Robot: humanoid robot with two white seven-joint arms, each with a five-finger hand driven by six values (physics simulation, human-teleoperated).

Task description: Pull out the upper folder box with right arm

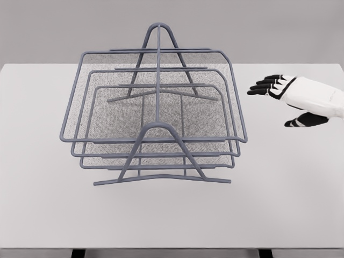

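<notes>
Left arm: not seen anywhere in the head view.

Table [43,215]: pale grey top, filling most of the view. Nothing else is carried on it besides the rack.

Rack [156,32]: a grey wire frame with three stacked mesh trays, set left of the table's middle and running toward the far edge. Two arched wire supports are seen, one toward the near edge and one toward the far edge, joined by a top bar.

Top tray [156,97]: the widest and highest of the three, seated fully in the rack; its rim overhangs the two trays beneath. Not yet pulled.

Right hand [293,99]: white shell, black fingers [263,86] spread apart and held nearly flat, thumb hanging lower. Nothing is held. It hovers just to the right of the tray's right rim, fingertips aimed at it.

Risks, as judged:
- The thin rim wire could be missed or slipped off if the fingers are closed too early or too shallow.
- A lower tray could be hooked instead, since the rims lie close together on that side.
- The whole rack could be dragged or tipped if the pull is angled upward against the supports, as it looks light and unanchored.
</notes>
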